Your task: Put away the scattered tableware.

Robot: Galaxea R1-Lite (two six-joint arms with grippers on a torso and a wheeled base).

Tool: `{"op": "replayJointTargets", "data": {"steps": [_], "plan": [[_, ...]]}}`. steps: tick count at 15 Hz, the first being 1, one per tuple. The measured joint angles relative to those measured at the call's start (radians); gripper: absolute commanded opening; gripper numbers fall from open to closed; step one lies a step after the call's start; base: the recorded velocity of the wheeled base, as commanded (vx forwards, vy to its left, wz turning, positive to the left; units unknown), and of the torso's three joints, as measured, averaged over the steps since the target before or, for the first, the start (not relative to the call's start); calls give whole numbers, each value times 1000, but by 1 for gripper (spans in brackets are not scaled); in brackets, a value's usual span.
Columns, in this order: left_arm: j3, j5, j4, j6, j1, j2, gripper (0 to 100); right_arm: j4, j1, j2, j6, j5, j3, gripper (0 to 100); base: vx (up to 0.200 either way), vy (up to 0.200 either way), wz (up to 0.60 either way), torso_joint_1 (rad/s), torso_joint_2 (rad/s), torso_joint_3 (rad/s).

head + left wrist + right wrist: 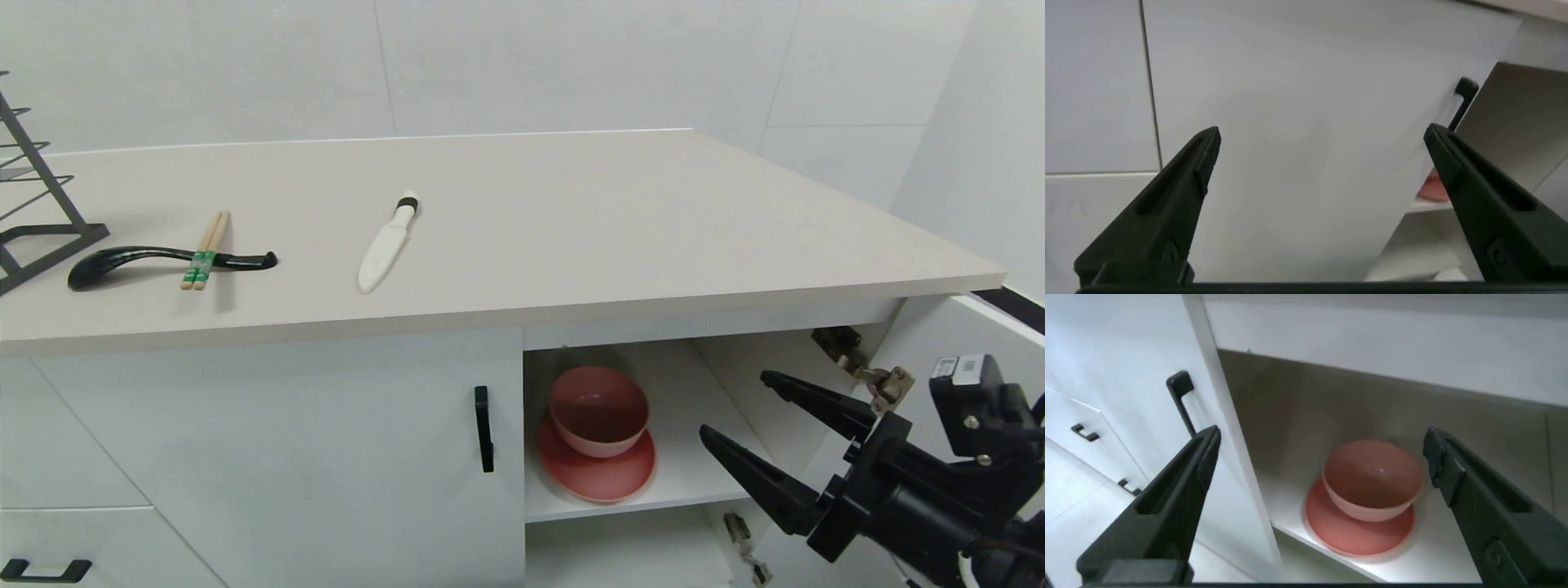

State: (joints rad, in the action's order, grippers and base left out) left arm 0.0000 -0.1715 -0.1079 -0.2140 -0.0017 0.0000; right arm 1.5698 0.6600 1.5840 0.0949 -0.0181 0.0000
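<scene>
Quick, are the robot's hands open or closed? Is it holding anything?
Left gripper: open, holding nothing.
Right gripper: open, holding nothing.

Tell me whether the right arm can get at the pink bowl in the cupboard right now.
Probably yes: the right gripper, open, faces the bowl inside the open cupboard, with nothing between them.

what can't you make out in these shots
- Head view: the rack is cut off by the left edge.
- Head view: the bowl covers most of the plate under it.
- Left wrist view: the closed cupboard door hides all but a pink sliver behind it.
</scene>
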Motion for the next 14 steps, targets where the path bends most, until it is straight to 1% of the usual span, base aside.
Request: {"op": "replayJointTargets", "data": {"steps": [1, 2, 3, 4, 5, 6, 7, 8, 11, 14], "plan": [[0, 1, 28, 3, 0, 0, 100, 0, -10, -11, -1, 0, 0, 100, 0, 0, 0, 0, 0, 0], [0, 1, 30, 11, 0, 0, 100, 0, -26, -24, -4, -1, 0, 100, 0, 0, 0, 0, 0, 0], [0, 1, 34, 52, 0, 0, 100, 0, -45, -39, -6, -1, 0, 100, 0, 0, 0, 0, 0, 0], [0, 4, 40, 123, 0, 0, 100, 0, -70, -51, -7, 0, 0, 100, 0, 0, 0, 0, 0, 0], [0, 27, 51, 191, 0, 0, 100, 0, -100, -64, -7, -1, 0, 100, 0, 0, 0, 0, 0, 0], [0, 72, 69, 216, 0, 0, 100, 0, -121, -77, -9, -1, 0, 100, 0, 0, 0, 0, 0, 0], [0, 140, 106, 226, 0, 0, 100, -2, -133, -89, -11, -1, 0, 100, 0, 0, 0, 0, 0, 0], [0, 168, 121, 226, 0, 0, 100, -26, -139, -107, -15, -1, 0, 100, 0, 0, 0, 0, 0, 0], [0, 171, 110, 223, 0, 0, 100, -174, -144, -203, -29, -1, 0, 100, 0, 0, 0, 0, 0, 0], [0, 171, 108, 223, 0, 0, 100, -389, -144, -349, -58, -2, 0, 100, 0, 0, 0, 0, 0, 0]]}}
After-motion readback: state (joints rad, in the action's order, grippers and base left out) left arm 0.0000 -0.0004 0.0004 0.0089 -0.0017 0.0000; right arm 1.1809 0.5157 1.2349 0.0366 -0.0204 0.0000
